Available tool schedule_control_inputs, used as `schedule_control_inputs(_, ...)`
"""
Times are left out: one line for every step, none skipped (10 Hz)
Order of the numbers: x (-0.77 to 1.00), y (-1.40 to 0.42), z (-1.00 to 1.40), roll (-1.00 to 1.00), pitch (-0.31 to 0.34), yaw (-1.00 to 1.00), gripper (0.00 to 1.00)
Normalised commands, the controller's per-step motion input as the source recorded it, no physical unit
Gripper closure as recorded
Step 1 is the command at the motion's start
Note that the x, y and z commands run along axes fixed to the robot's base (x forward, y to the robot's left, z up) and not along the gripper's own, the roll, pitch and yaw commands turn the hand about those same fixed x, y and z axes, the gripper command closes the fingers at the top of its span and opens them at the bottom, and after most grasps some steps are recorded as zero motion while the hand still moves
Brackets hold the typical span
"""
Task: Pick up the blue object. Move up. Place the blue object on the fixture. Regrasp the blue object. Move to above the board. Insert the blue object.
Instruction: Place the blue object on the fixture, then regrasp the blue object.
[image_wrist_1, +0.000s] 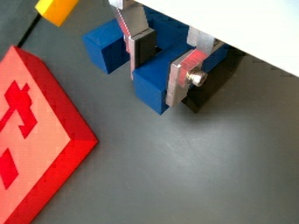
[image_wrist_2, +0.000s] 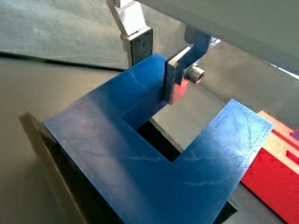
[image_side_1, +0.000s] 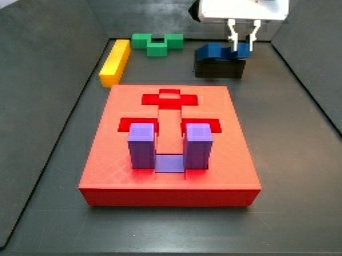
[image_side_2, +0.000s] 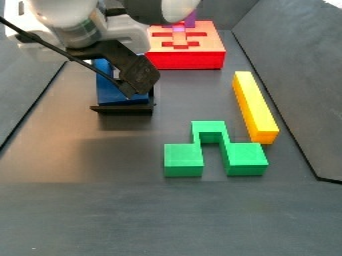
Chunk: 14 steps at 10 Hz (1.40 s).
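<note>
Dark grey matte floor (image_side_1: 287, 190), bare and even, edged by low dark walls that angle outward in both side views.

Red board (image_side_1: 170, 170) at centre of floor, cut-out slots in top; purple U-shaped block (image_side_1: 164, 146) standing in one slot, prongs up.

At about 11 o'clock from board: yellow bar (image_side_1: 115, 61) lying flat, green notched block (image_side_1: 163, 43) just beyond it near the far wall.

At about 1 o'clock from board: black fixture (image_side_1: 221, 67), blue object (image_side_1: 214, 52) seated on it, prongs reaching out past the holder in a wrist view (image_wrist_2: 163, 140).

Gripper (image_side_1: 242, 40) directly over the blue object, fingers (image_wrist_1: 179, 79) straddling one prong. Jaws closed on it; pads pressed against both prong faces.
</note>
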Motion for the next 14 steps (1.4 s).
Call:
schedule_control_inputs(-0.18, 0.03, -0.33, -0.3, 0.066, 0.05, 1.0)
schedule_control_inputs(-0.21, 0.0, -0.29, -0.25, 0.006, 0.04, 1.0)
schedule_control_inputs(0.0, 0.0, 0.0, 0.0, 0.0, 0.0, 0.0)
schedule_control_inputs(0.0, 0.0, 0.03, -0.08, -0.026, 0.0, 0.0)
schedule_control_inputs(0.0, 0.0, 0.55, -0.26, -0.183, 0.0, 0.0)
schedule_control_inputs(0.0, 0.06, 1.0, -0.58, -0.174, 0.12, 0.0)
schedule_control_inputs(0.04, 0.0, 1.0, -0.6, -0.106, 0.1, 0.0)
schedule_control_inputs(0.07, 0.0, 0.93, -0.53, -0.114, 0.08, 0.0)
schedule_control_inputs(0.13, 0.0, 0.88, -0.49, -0.117, 0.05, 0.0)
schedule_control_inputs(0.15, -0.05, 0.73, -0.22, -0.043, 0.0, 0.0)
schedule_control_inputs(0.15, -0.33, 0.16, 0.74, 0.06, -0.11, 0.0)
schedule_control_inputs(0.18, -0.35, 0.0, 1.0, 0.214, -0.07, 0.0)
schedule_control_inputs(0.19, -0.29, 0.03, 1.0, 0.189, -0.03, 0.0)
schedule_control_inputs(0.21, -0.29, 0.03, 1.0, 0.137, 0.0, 0.0)
